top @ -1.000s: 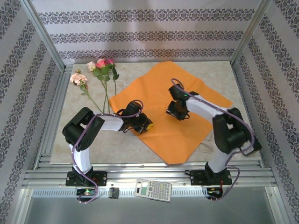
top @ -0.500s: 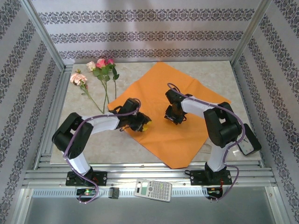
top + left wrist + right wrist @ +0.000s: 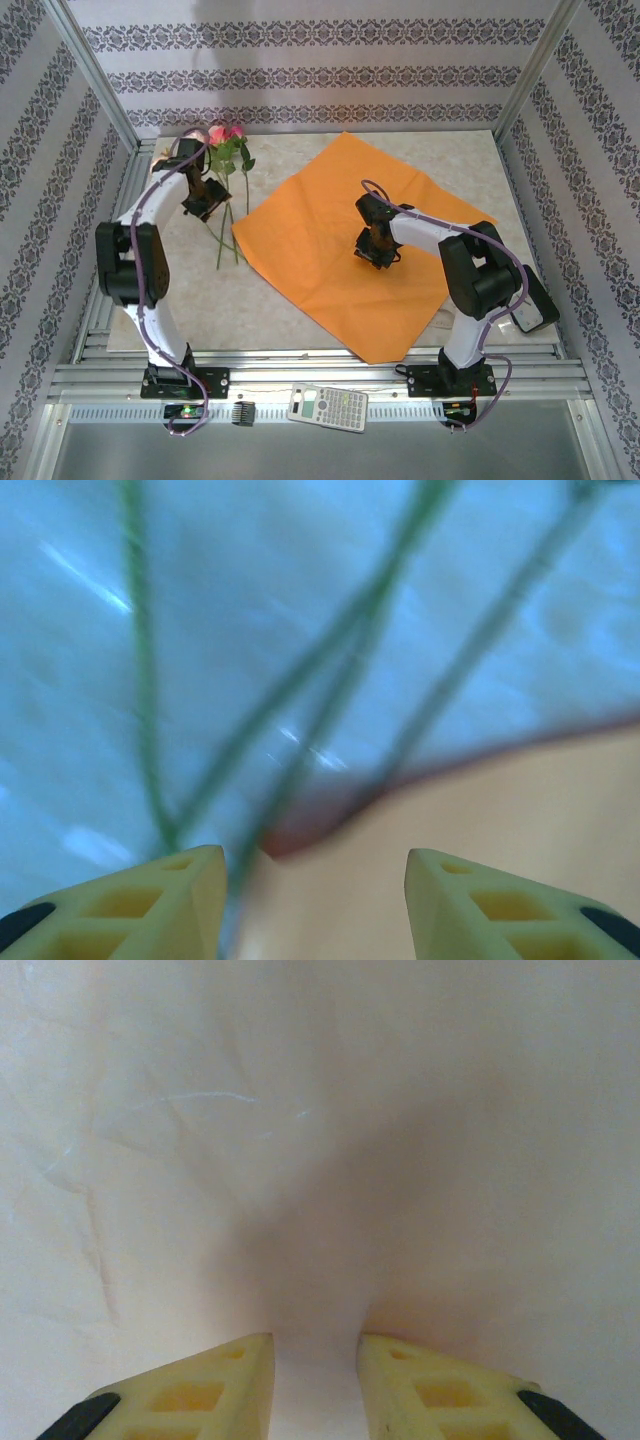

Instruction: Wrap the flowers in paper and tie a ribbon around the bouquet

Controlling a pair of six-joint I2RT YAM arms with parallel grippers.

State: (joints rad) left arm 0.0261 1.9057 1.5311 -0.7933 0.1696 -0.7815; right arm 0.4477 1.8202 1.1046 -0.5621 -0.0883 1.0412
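Pink, magenta and cream flowers (image 3: 225, 135) lie on the table at the far left. Their green stems (image 3: 330, 680) run down toward the left corner of the orange paper (image 3: 330, 190), which is spread flat in the middle. My left gripper (image 3: 205, 198) hovers over the stems, open, with nothing between its fingers (image 3: 315, 880); a stem passes close by its left finger and the paper's corner (image 3: 500, 830) is below. My right gripper (image 3: 373, 250) points down at the centre of the paper (image 3: 300, 1160), its fingers (image 3: 315, 1360) narrowly apart. The ribbon is out of view.
A calculator (image 3: 328, 407) rests on the front metal rail. Aluminium rails (image 3: 120, 250) and patterned walls enclose the marble-look table (image 3: 200, 300). Bare tabletop lies in front of the paper's left side.
My left arm has swung from the paper's left edge to the far left over the flower stems, and its jaws have opened. The right gripper has stayed on the paper, its gap narrower.
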